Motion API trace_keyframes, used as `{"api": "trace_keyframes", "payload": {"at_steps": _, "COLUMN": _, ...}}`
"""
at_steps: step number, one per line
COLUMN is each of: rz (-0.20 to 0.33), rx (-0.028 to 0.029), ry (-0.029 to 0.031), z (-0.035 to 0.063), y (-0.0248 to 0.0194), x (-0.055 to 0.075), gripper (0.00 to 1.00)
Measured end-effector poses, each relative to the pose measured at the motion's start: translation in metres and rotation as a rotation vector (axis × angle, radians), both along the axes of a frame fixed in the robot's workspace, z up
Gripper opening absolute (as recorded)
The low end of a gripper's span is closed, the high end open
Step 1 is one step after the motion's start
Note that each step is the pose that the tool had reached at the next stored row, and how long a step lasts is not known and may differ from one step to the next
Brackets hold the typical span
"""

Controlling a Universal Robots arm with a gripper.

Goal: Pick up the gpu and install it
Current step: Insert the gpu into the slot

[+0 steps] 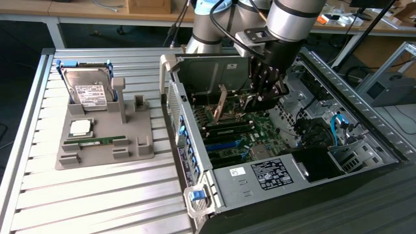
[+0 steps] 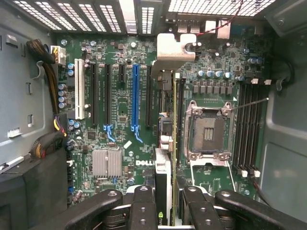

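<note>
My pincer (image 2: 168,211) has matt black plastic fingers (image 2: 143,211). Between them the gpu (image 2: 173,143) is a thin dark card with a dull silver metal bracket (image 2: 175,50). Below it lies the glossy green motherboard (image 2: 120,105).

A robotics lab or workshop: a robot arm (image 1: 286,19) reaches into an open computer case (image 1: 293,146) on a slatted aluminium table (image 1: 97,195). A grey fixture (image 1: 104,136) holds a hard drive (image 1: 87,90), and cluttered benches (image 1: 85,7) line the back.
</note>
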State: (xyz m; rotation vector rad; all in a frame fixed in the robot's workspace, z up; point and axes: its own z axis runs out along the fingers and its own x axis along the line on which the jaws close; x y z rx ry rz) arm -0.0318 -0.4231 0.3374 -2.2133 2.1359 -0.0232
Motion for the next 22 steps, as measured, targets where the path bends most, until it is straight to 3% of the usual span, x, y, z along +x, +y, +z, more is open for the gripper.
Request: {"api": "trace_keyframes", "payload": {"at_steps": 22, "rz": 0.0, "rx": -0.0004, "ry": 0.0, "z": -0.0059, "y": -0.0034, "x": 0.0, "gripper": 0.27}}
